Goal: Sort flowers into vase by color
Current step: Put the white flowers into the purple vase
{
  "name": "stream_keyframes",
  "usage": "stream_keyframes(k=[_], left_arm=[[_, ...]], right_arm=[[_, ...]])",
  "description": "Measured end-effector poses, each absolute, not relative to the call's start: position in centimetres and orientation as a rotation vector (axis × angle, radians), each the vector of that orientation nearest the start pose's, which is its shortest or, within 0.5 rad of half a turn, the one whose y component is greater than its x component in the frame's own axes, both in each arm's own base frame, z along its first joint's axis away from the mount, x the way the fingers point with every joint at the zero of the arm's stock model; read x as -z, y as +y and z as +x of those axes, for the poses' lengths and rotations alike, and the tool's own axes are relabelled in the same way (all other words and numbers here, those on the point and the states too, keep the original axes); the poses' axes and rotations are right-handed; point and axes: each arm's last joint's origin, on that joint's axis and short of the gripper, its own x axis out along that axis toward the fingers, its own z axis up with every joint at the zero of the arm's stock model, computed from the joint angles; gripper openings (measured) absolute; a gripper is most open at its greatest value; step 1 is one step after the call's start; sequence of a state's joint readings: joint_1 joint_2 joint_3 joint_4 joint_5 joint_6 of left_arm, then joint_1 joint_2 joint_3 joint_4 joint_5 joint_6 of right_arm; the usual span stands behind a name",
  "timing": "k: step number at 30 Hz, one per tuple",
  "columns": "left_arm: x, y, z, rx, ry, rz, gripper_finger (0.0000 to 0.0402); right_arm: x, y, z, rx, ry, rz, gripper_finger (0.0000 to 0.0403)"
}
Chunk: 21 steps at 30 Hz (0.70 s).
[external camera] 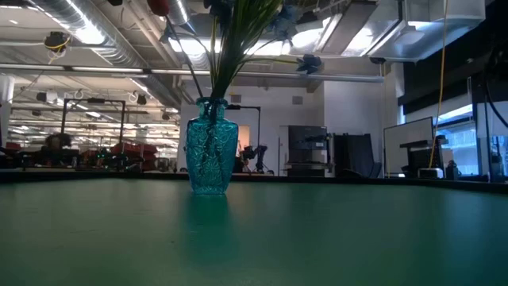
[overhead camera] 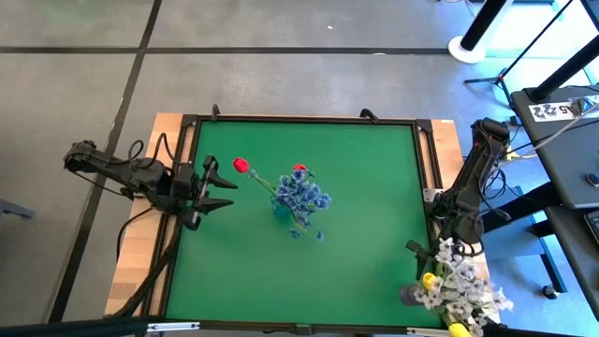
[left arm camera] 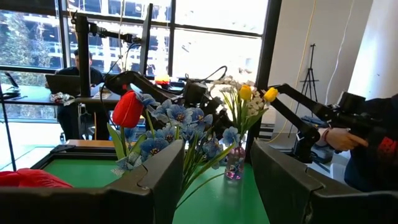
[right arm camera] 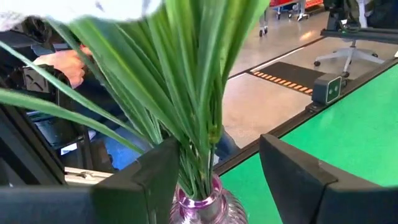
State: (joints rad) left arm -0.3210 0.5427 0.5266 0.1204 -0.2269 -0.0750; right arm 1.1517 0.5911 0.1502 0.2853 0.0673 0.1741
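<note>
- Blue sprays [overhead camera: 302, 197] and red tulips [overhead camera: 241, 165] are being held in the teal vase [external camera: 211, 156] at the surface's [overhead camera: 365, 253] centre.
- White and yellow flowers [overhead camera: 454, 284] are being kept in the pink vase [right arm camera: 200, 206], well apart from it.
- No loose stems are being seen; sorting looks nearly done.
- Left gripper [overhead camera: 219, 188] and right gripper [right arm camera: 211, 171] are being held part open, the right's fingers [right arm camera: 140, 177] around the pink vase's neck.

Both arms are dark, nearly black, built of slim jointed links with black cables looping alongside them. The left end effector [overhead camera: 217, 184] ends in two pointed black fingers. The right end effector's [right arm camera: 208, 180] fingers are broad, flat, matte-black slabs.
</note>
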Motion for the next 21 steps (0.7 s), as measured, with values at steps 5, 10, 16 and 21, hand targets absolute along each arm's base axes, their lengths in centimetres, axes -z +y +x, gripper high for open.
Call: stream_keyframes(k=[5,10,16,21], left_arm=[[-30.6,-3.7,13.0,0.098,-0.097,-0.103,0.0185],[-30.6,-3.7,13.0,0.098,-0.097,-0.103,0.0185],[-30.6,-3.7,13.0,0.098,-0.097,-0.103,0.0185],[-30.6,-3.7,13.0,0.098,-0.097,-0.103,0.0185]], right_arm=[[-20.5,13.0,6.1,-1.04,0.196,0.021,0.0221],[-21.9,12.5,6.2,-0.934,0.221,-0.086,0.0221],[-22.3,11.7,6.0,-0.908,0.25,-0.119,0.0221],[-22.7,11.0,5.5,-0.942,0.292,-0.096,0.0221]])
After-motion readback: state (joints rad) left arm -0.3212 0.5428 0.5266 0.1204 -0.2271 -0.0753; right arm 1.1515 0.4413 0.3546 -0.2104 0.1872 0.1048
